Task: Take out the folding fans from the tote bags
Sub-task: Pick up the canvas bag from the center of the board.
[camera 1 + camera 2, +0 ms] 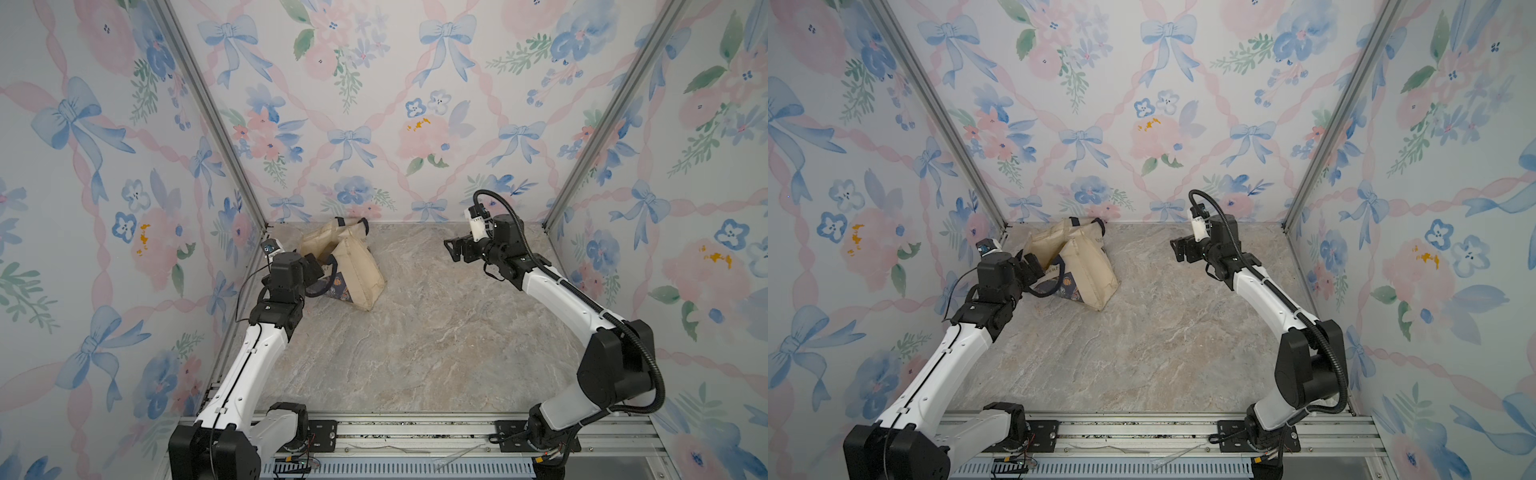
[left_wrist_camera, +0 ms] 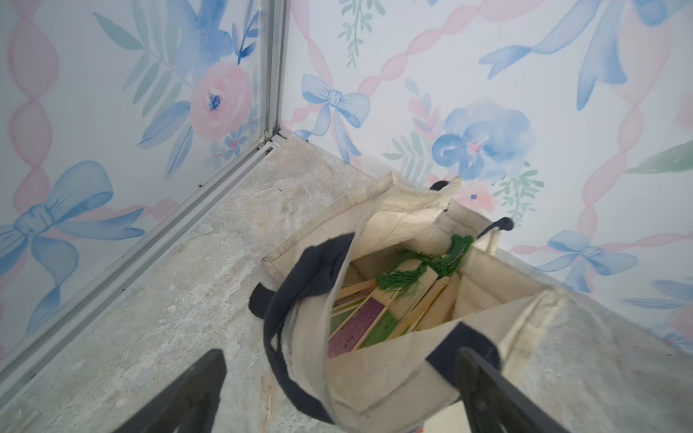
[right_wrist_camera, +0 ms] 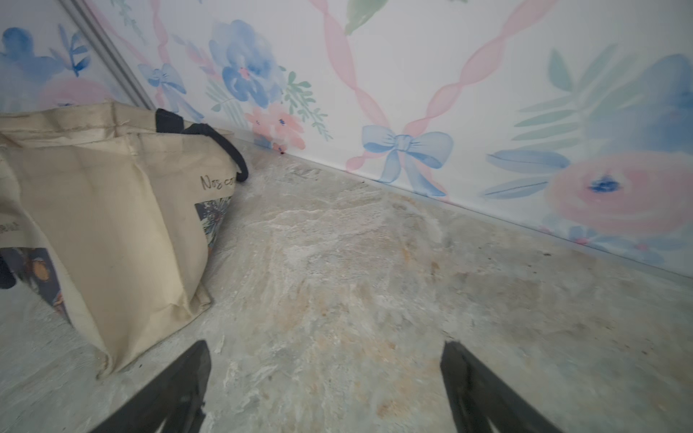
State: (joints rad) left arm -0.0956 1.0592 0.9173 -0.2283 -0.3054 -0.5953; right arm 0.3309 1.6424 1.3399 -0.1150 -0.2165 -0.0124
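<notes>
Navy strap (image 2: 300, 285) partly over tote (image 2: 498, 300) mouth

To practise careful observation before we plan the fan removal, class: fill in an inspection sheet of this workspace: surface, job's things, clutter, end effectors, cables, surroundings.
Surface: marble-look tabletop; only the tote bag stands on it.
Job's things: cream tote bag near the far left corner, mouth open; closed folding fans, purple and green, inside with green tassels.
Clutter: nothing seen.
End effectors: left end effector open above the bag's mouth, holding nothing; right end effector open over bare tabletop, apart from the bag.
Cables: black corrugated conduit along the right arm; thin black cable looping at the left wrist.
Surroundings: floral wallpaper walls on three sides, aluminium frame posts, base rail in front.
</notes>
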